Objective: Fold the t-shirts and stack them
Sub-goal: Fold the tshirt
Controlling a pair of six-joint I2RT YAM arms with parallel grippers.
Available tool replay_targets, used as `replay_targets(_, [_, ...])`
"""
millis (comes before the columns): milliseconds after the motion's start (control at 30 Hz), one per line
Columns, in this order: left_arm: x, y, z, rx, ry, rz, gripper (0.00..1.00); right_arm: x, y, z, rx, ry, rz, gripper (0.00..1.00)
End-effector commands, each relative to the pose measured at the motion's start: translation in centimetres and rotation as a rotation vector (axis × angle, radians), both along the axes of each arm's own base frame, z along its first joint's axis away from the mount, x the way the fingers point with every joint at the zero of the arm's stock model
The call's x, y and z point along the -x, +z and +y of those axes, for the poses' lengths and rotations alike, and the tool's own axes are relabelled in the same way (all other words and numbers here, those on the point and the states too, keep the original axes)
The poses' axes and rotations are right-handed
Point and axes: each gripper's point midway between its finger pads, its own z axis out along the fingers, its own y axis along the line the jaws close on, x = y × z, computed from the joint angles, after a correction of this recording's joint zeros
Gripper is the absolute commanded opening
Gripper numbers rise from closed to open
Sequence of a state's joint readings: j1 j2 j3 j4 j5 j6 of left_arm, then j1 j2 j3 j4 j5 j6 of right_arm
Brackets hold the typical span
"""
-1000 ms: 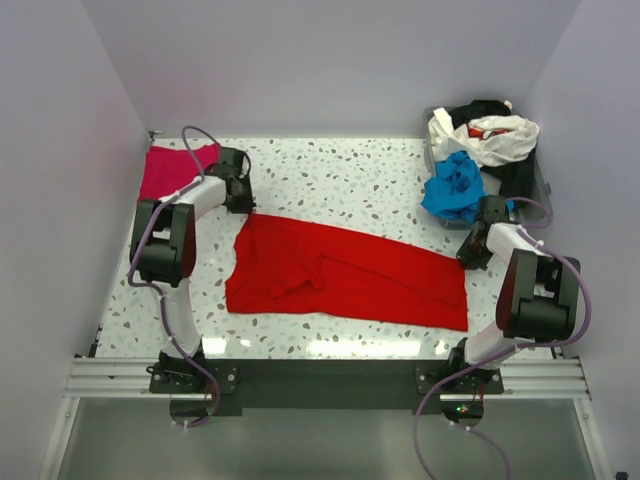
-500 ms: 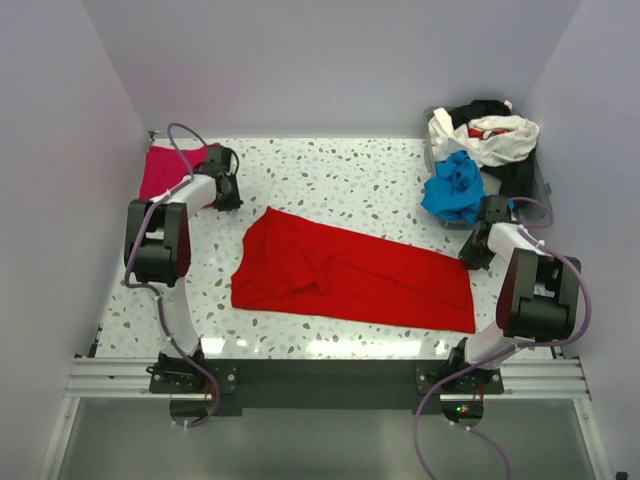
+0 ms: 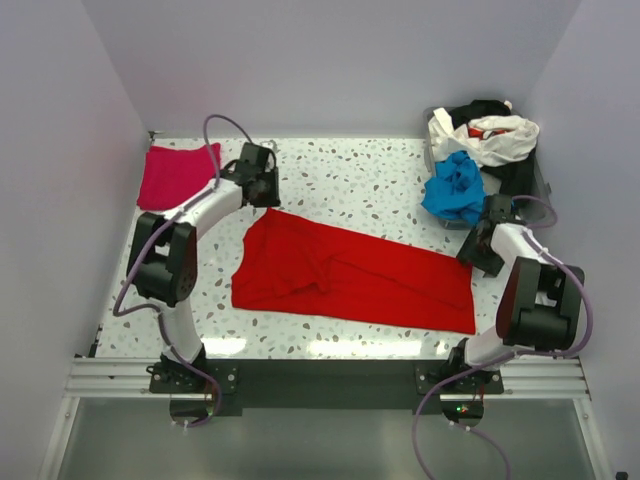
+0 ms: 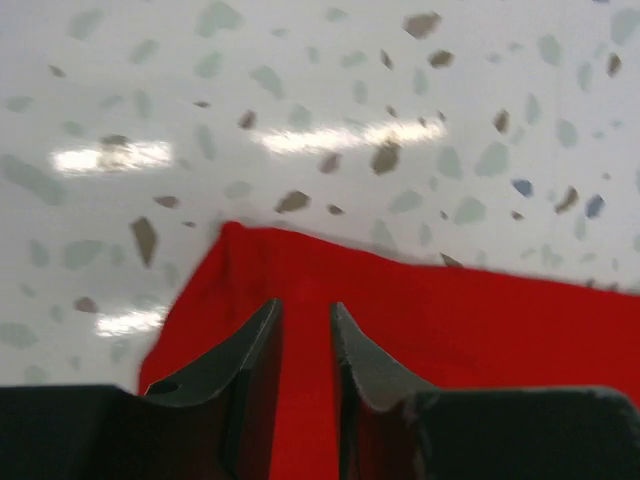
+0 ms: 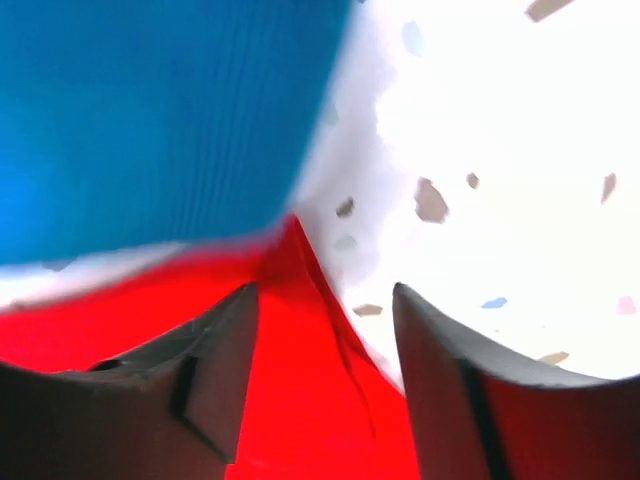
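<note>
The red t-shirt (image 3: pixel 350 270) lies spread in a long strip across the middle of the table. My left gripper (image 3: pixel 262 190) hangs over its far left corner; in the left wrist view the gripper (image 4: pixel 305 305) is open by a narrow gap, with the red t-shirt (image 4: pixel 450 330) showing under it. My right gripper (image 3: pixel 478 252) sits at the shirt's far right corner, open wide (image 5: pixel 325 300) above the red cloth (image 5: pixel 300 400). The blue t-shirt (image 5: pixel 150 110) fills the view just beyond it. A folded pink t-shirt (image 3: pixel 175 172) lies at the far left.
The blue t-shirt (image 3: pixel 455 188) is crumpled at the far right in the front of a bin (image 3: pixel 541 178) that holds white (image 3: pixel 495 140) and black shirts. White walls close in on the left, back and right sides.
My left gripper has swung right, from beside the pink shirt to the red shirt's far left corner, and opened a little. My right gripper has gone from shut to wide open.
</note>
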State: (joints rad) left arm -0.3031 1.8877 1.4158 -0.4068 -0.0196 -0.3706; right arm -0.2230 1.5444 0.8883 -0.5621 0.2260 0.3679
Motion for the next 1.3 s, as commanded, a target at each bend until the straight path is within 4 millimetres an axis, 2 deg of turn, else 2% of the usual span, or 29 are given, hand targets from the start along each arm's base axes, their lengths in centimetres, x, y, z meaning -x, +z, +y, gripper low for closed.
replay_targets(0, [3.1, 0.9, -3.4, 0.120, -0.053, 0.038, 0.30, -0.8, 5.0, -0.6, 0.073, 0.036, -0.096, 0.66])
replay_targets(67, [5.0, -0.8, -3.7, 0.145, -0.049, 0.098, 0.30, -0.8, 5.9, 0.4, 0.061, 0.065, -0.120, 0.70])
replay_targets(100, [5.4, -1.3, -3.8, 0.154, -0.052, 0.107, 0.30, -1.1, 6.6, 1.8, 0.061, 0.108, -0.146, 0.70])
replay_targets(133, [6.4, -2.6, -3.5, 0.147, -0.048, 0.139, 0.30, -1.1, 6.9, 2.6, 0.066, 0.118, -0.158, 0.70])
replay_targets(167, [6.7, -3.4, -3.4, 0.144, -0.044, 0.155, 0.30, -1.4, 7.0, 5.0, 0.061, 0.190, -0.168, 0.70])
replay_targets(267, [7.3, -5.5, -3.0, 0.117, -0.046, 0.197, 0.30, -1.9, 6.6, 10.0, -0.022, 0.276, -0.206, 0.70])
replay_targets(367, [6.8, -7.2, -2.4, 0.069, -0.035, 0.215, 0.30, -2.3, 5.7, 16.4, -0.129, 0.381, -0.230, 0.68])
replay_targets(433, [6.0, -7.5, -2.1, 0.041, -0.025, 0.202, 0.30, -2.8, 4.8, 19.3, -0.194, 0.413, -0.225, 0.66])
replay_targets(467, [5.6, -8.4, -1.6, 0.007, -0.014, 0.205, 0.30, -3.0, 5.2, 21.4, -0.218, 0.463, -0.235, 0.66])
replay_targets(533, [4.1, -8.1, -1.5, -0.005, -0.011, 0.178, 0.30, -3.3, 5.0, 24.0, -0.262, 0.511, -0.225, 0.64])
replay_targets(567, [3.7, -9.0, -1.1, -0.039, -0.006, 0.188, 0.30, -3.6, 5.1, 26.2, -0.290, 0.559, -0.219, 0.62])
replay_targets(600, [3.0, -9.0, -1.0, -0.047, -0.004, 0.179, 0.30, -3.7, 4.9, 27.2, -0.304, 0.577, -0.212, 0.61])
replay_targets(633, [1.6, -8.2, -1.3, -0.043, -0.005, 0.147, 0.29, -3.9, 5.0, 28.3, -0.325, 0.590, -0.215, 0.61])
replay_targets(667, [1.1, -8.8, -1.2, -0.053, -0.008, 0.148, 0.30, -4.1, 5.0, 30.1, -0.344, 0.623, -0.211, 0.60])
replay_targets(700, [0.5, -8.7, -1.3, -0.053, -0.010, 0.137, 0.30, -4.3, 5.0, 30.9, -0.353, 0.632, -0.214, 0.59])
replay_targets(733, [-0.7, -7.7, -1.7, -0.045, -0.013, 0.106, 0.30, -4.2, 5.2, 32.1, -0.384, 0.641, -0.213, 0.58])
replay_targets(800, [-1.6, -7.4, -1.9, -0.043, -0.022, 0.096, 0.30, -4.7, 5.3, 34.2, -0.422, 0.664, -0.223, 0.57])
replay_targets(867, [-2.6, -5.7, -2.4, -0.026, -0.035, 0.057, 0.30, -4.9, 5.8, 36.1, -0.473, 0.680, -0.232, 0.56])
replay_targets(933, [-2.8, -4.3, -2.8, -0.003, -0.047, 0.030, 0.32, -5.0, 5.3, 37.3, -0.508, 0.678, -0.217, 0.55])
replay_targets(967, [-2.8, -2.7, -2.8, 0.006, -0.046, 0.004, 0.34, -5.1, 5.8, 38.5, -0.538, 0.694, -0.228, 0.55])
replay_targets(1033, [-1.9, -1.9, -2.5, 0.009, -0.042, 0.002, 0.38, -5.0, 5.2, 39.5, -0.552, 0.702, -0.207, 0.53])
replay_targets(1067, [-1.4, 0.0, -2.9, 0.049, -0.054, -0.025, 0.42, -4.8, 5.4, 40.4, -0.560, 0.718, -0.202, 0.52])
replay_targets(1100, [-0.9, 0.4, -2.9, 0.058, -0.057, -0.027, 0.45, -4.6, 5.2, 40.8, -0.563, 0.725, -0.192, 0.52])
replay_targets(1133, [0.4, -0.2, -2.6, 0.057, -0.056, -0.004, 0.48, -4.4, 4.6, 41.2, -0.564, 0.729, -0.173, 0.52])
replay_targets(1167, [1.0, 1.1, -2.5, 0.074, -0.049, -0.022, 0.52, -4.1, 4.6, 41.6, -0.567, 0.740, -0.161, 0.51])
replay_targets(1233, [3.1, 0.1, -1.9, 0.071, -0.045, 0.021, 0.54, -3.7, 4.0, 41.7, -0.558, 0.741, -0.137, 0.49])
replay_targets(1267, [3.7, 0.9, -1.7, 0.082, -0.039, 0.010, 0.55, -3.5, 3.9, 41.8, -0.553, 0.745, -0.133, 0.49])
